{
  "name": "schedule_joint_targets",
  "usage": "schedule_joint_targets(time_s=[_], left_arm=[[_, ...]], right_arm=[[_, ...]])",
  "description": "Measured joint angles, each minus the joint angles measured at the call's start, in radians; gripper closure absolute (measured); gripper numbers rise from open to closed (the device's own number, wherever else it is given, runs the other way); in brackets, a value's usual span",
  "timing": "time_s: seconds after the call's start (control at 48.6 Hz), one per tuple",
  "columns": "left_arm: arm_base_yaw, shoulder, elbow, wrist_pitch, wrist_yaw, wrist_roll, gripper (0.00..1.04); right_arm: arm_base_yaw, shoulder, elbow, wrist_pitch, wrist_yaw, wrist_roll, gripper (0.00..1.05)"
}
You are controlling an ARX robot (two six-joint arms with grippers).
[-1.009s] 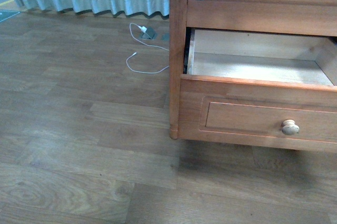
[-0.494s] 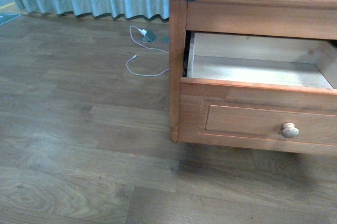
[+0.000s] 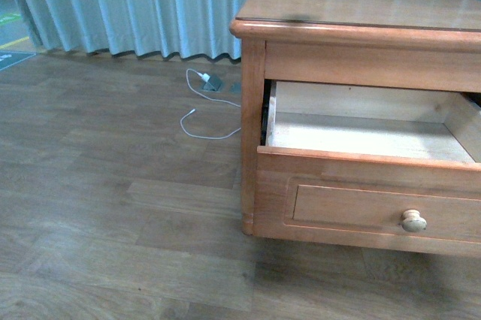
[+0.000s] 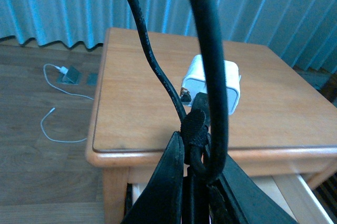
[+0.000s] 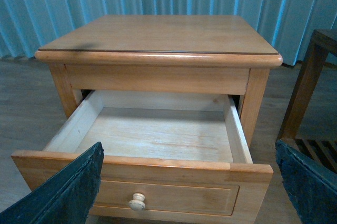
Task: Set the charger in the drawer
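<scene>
Your left wrist view shows the charger [image 4: 210, 84]: a smooth white block over the nightstand [image 4: 263, 113] top, its black cable [image 4: 150, 50] pinched in the closed left gripper [image 4: 194, 153]. Your right gripper [image 5: 188, 148] gapes wide, holding nothing, before the pulled-out, pale-wood drawer [image 5: 142, 162]

Teal curtain [image 3: 150, 4] behind; white cable [image 3: 210, 138] looping on wood floor [image 3: 90, 207], plug [image 3: 204, 76] at floor socket [image 3: 213, 83].
</scene>
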Motion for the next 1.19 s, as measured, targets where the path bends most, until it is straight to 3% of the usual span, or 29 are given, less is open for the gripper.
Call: schedule_joint_targets(time_s=[0.35,0.823,1.05,1.194], left_arm=[[-0.038,-0.05,-0.18,-0.016,0.063,-0.021,0.95],[-0.074,0.368,0.063,-0.073,0.067,-0.119,0.95],[-0.091,0.407,0.095,-0.049,0.063,-0.123,0.65],[-0.092,0.309,0.01,-0.001,0.045,-0.108,0.38]], right_arm=[[0.0,0.0,0.0,0.0,0.0,0.0,0.08],[0.0,0.0,0.0,0.0,0.0,0.0,0.08],[0.0,0.0,0.0,0.0,0.0,0.0,0.08],[0.0,-0.001,0.0,0.0,0.0,0.0,0.08]])
